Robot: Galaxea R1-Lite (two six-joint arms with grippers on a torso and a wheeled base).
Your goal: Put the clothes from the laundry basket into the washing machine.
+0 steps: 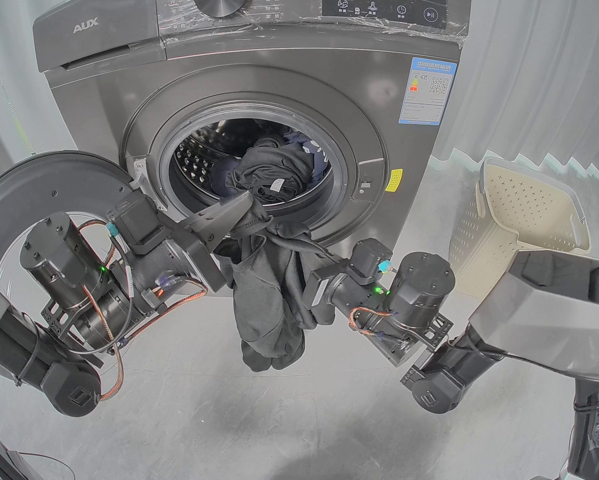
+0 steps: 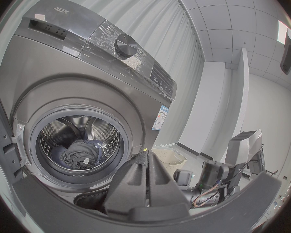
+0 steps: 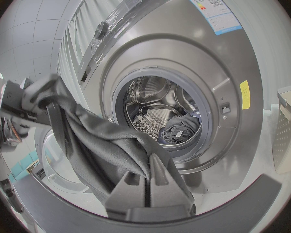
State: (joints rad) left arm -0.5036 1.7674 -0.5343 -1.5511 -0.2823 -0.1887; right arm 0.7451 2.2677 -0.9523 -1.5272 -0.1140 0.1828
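Observation:
A dark grey garment (image 1: 266,301) hangs in front of the washing machine (image 1: 259,88), stretched between both grippers just below the open drum mouth. My left gripper (image 1: 245,203) is shut on its upper end near the drum rim; its fingers (image 2: 137,175) are pressed together, with dark cloth (image 2: 90,199) beneath them. My right gripper (image 1: 304,260) is shut on the garment (image 3: 100,146) lower and to the right, its fingers (image 3: 161,182) closed over the fabric. Dark clothes (image 1: 273,171) lie inside the drum (image 3: 152,107). The cream laundry basket (image 1: 523,215) stands at the right, nothing showing inside it.
The machine's round door (image 1: 43,195) is swung open at the left, behind my left arm. The basket leans close to the machine's right side. Grey floor (image 1: 246,421) lies open below the hanging garment. Curtains hang behind.

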